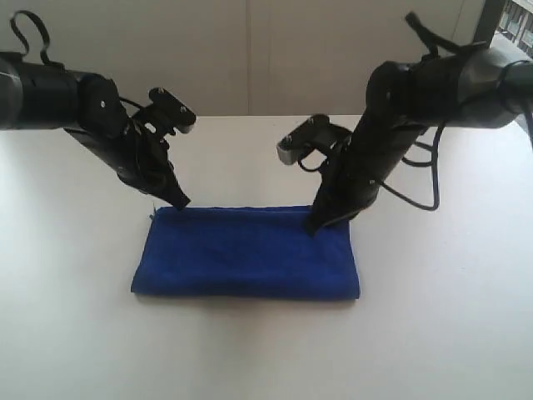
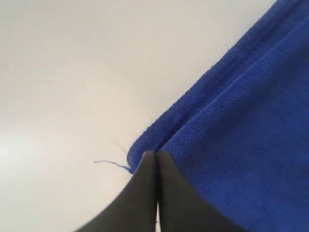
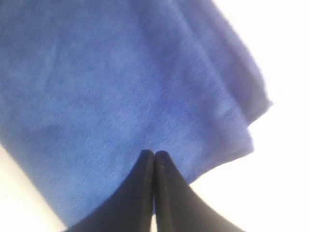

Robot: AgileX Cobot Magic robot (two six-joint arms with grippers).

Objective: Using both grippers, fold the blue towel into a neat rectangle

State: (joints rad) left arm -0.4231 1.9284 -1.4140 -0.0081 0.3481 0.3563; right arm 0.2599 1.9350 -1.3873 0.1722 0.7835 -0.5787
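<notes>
- Exterior view: the blue towel is seen lying flat about the middle of the table. It is already a layered oblong, with its long sides running along the table's far edge. The left gripper is set, closed, at the towel's far left corner. The right gripper is moving, closed, over the towel's right part, short of the far right corner. No cloth is seen lifted by either. The fold is judged to be either at its finish or about to be followed by another. For an even lift, the right gripper would best be placed out at its own corner, so that both ends are matched.
- Left wrist view: the left gripper is shown with its jaws pressed together and its tip at the corner of the blue towel. Two layers part slightly there, and a loose thread lies on the table. Nothing is seen pinched. If this corner is to be picked up, both layers should be taken together, or the fold will be pulled apart.
- Right wrist view: the right gripper is shut, with its tip over the blue towel just inside an edge and nothing visibly caught. Whether the cloth is pressed cannot be told from this blurred picture. The layers look staggered near the corner, so they should be squared before any new crease is made.
</notes>
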